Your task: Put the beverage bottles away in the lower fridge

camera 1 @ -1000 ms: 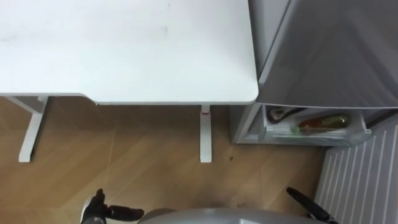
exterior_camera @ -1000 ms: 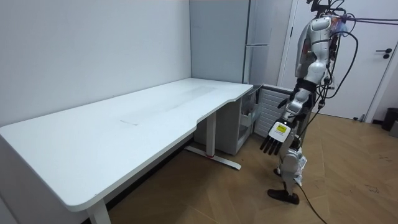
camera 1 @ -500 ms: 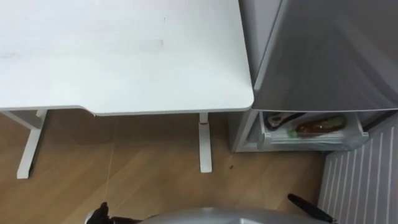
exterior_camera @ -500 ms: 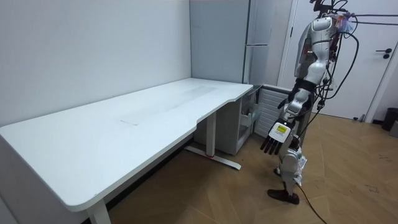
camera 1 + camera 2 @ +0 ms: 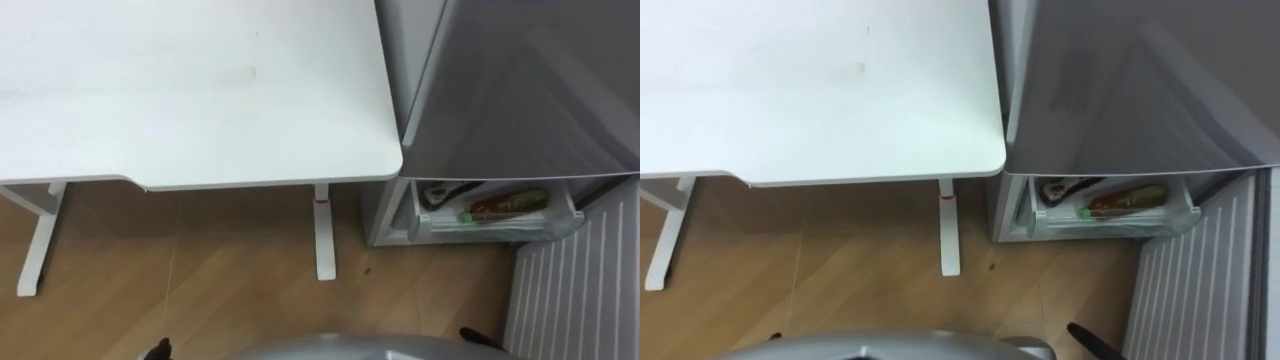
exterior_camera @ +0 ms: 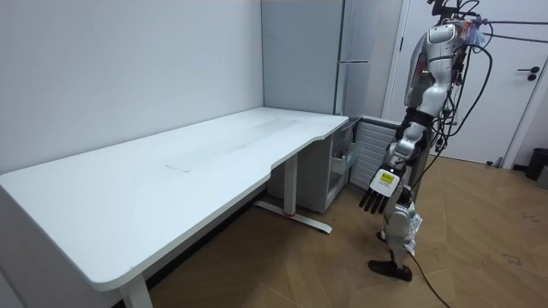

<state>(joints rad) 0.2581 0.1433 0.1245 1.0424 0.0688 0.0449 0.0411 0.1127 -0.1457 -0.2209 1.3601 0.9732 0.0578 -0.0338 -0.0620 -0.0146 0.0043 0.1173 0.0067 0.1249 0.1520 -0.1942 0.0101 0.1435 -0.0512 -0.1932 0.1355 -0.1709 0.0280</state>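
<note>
Left robot hand hangs empty at the robot's side, fingers straight; the right robot hand is open. Beside the desk, the fridge's lower drawer stands open with a bottle lying inside. Judged rigid, smooth, fairly heavy: grasp mid-body.

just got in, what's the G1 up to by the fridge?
It stands on the wood floor in front of the fridge, next to the end of the white table. Its left hand hangs at its side, fingers straight and empty. The right hand is at the eye view's bottom edge. The lower fridge door is open, and a bottle already lies on its side in the lower compartment.
</note>
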